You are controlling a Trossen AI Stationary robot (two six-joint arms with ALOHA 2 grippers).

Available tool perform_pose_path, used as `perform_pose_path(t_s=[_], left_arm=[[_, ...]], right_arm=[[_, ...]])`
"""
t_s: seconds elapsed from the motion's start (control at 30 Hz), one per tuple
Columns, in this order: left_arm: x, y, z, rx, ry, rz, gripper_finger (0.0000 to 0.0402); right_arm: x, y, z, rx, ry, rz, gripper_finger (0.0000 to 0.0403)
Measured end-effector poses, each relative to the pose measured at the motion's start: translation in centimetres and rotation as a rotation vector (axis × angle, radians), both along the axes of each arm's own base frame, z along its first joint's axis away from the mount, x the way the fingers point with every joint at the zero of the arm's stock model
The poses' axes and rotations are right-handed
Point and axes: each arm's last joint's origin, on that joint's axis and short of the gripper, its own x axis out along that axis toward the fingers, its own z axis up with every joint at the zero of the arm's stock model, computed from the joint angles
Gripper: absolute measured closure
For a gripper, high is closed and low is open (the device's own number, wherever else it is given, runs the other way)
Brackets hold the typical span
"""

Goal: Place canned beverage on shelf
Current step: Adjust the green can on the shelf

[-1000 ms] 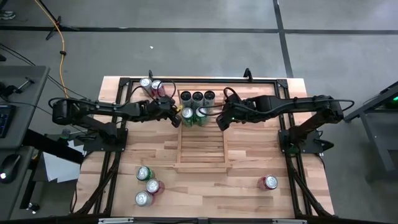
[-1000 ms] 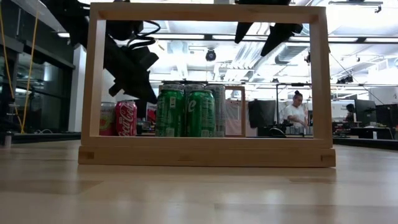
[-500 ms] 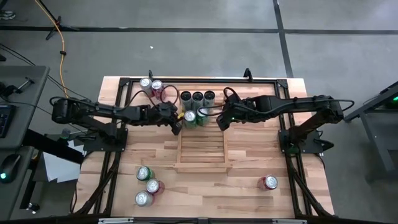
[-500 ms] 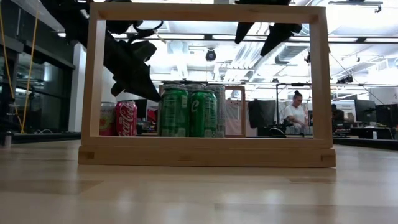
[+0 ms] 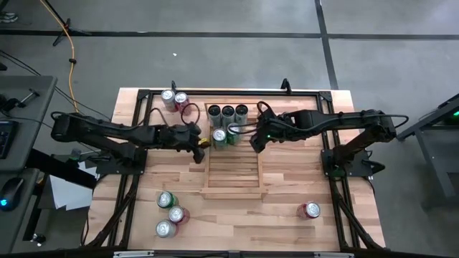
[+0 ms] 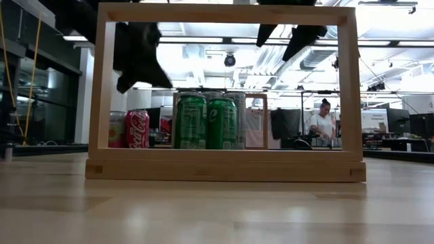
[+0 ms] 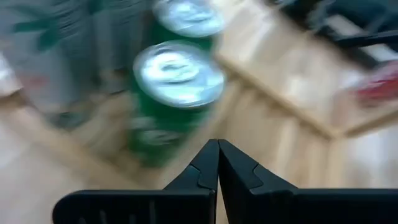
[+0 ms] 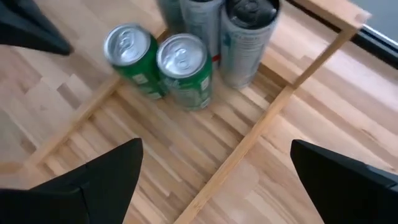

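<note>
**Left wrist view: fingers closed, green cans ahead**

The left gripper (image 7: 218,163) has its two dark fingers (image 7: 239,174) pressed together, tips touching, with nothing between them. Directly beyond the tips stands a green can (image 7: 171,102) with a silver top, upright on the light-wood shelf (image 7: 273,134). A second green can (image 7: 189,22) stands just behind it. Grey cans (image 7: 74,56) stand beside them, blurred.

The wood-plank table (image 5: 287,179) stands on a grey concrete floor (image 5: 237,57) crossed by dark seams. Left of the table sits a grey desk (image 5: 21,136). Beyond the table, long ceiling lights (image 6: 203,41) glow over exposed ducts, and a person (image 6: 322,125) stands among distant workstations.
</note>
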Motion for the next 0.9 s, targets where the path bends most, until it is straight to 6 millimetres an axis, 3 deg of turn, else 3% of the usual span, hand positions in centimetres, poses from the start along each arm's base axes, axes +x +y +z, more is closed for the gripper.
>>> perform_pose_path(t_s=[0.17,0.4,0.7,0.9], left_arm=[[0.9,-1.9,0.9,-0.026,-0.14,-0.043,0.0401],[4.2,-2.8,-1.5,-0.118,-0.262,0.064,0.0401],[5.3,-4.2,-2.9,-0.127,-0.277,0.378,0.0401],[7.4,-4.0,-2.9,-0.137,-0.271,0.414,0.0401]], right_arm=[[0.0,0.0,0.0,-0.015,0.002,0.006,0.0009],[0.0,-0.2,0.1,-0.04,-0.002,-0.008,0.0009],[0.0,-0.5,0.1,-0.068,-0.002,-0.034,0.0009],[0.0,-1.1,0.1,-0.075,-0.003,-0.056,0.0009]])
